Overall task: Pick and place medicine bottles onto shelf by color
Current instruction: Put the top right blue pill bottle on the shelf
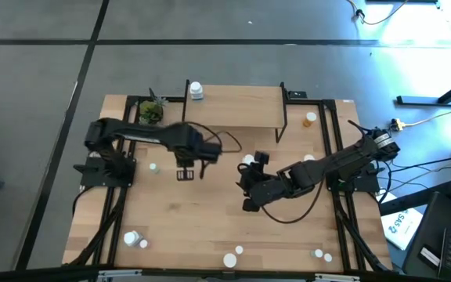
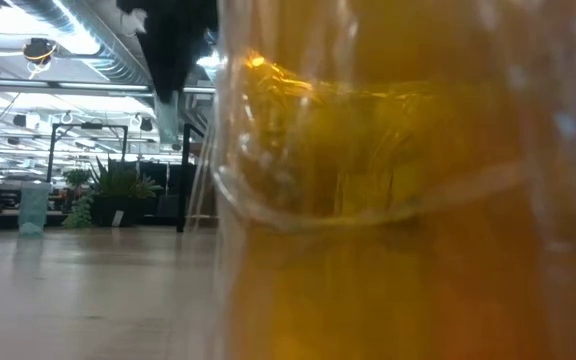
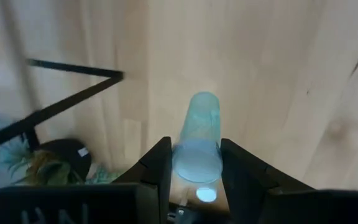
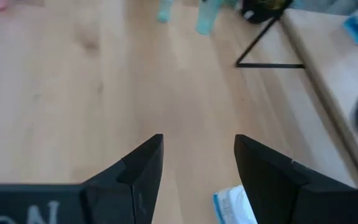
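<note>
In the left wrist view a pale green bottle (image 3: 197, 134) sits between the fingers of my left gripper (image 3: 196, 167), which is shut on it. This gripper (image 1: 185, 174) points down over the table in front of the shelf (image 1: 233, 106). A white bottle (image 1: 196, 91) stands on the shelf's far left end. My right gripper (image 4: 197, 162) is open over bare table with nothing between its fingers. A white bottle with a blue label (image 4: 234, 205) shows just below one of its fingers. In the high view this gripper (image 1: 250, 164) is at mid table. My left gripper pinches the pale green bottle's upper end (image 3: 196, 158), by the cap, between its two fingers (image 3: 157, 165). The fingers come from above, pointing steeply down. The bottle hangs below them, its body pointing at the tabletop; whether its bottom touches the wood I cannot tell.
A small potted plant (image 1: 153, 111) stands at the shelf's left end. Loose bottles lie about: a pale one (image 1: 153, 167) left of my left gripper, an orange one (image 1: 310, 119) right of the shelf, white ones (image 1: 134, 239) (image 1: 230, 258) near the front edge. An orange bottle (image 2: 398, 200) blocks most of the low view.
</note>
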Action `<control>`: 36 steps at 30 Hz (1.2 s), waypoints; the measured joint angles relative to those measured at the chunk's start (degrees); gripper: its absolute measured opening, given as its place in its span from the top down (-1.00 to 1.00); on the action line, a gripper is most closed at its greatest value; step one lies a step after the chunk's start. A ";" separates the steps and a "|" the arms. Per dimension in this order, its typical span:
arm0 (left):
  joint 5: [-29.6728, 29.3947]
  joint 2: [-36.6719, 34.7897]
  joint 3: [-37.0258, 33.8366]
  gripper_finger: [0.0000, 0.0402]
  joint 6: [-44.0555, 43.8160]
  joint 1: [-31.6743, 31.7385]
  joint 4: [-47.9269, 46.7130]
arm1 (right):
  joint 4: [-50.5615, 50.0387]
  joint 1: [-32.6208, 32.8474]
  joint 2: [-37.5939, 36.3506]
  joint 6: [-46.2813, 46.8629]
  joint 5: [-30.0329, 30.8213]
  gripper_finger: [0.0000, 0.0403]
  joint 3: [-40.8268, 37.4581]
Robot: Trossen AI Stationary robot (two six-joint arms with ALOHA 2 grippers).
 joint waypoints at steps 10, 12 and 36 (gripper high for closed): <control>2.04 9.61 0.00 0.50 3.37 -4.68 9.97 | -2.74 3.95 -3.28 -0.19 -0.87 0.01 0.00; 2.43 10.66 0.00 0.50 3.52 -5.46 11.95 | -3.41 4.06 -3.57 -0.22 -0.84 0.01 0.00; 4.70 15.28 0.01 0.50 6.21 -7.42 22.67 | -5.90 3.99 -3.41 -1.75 -0.81 0.01 0.00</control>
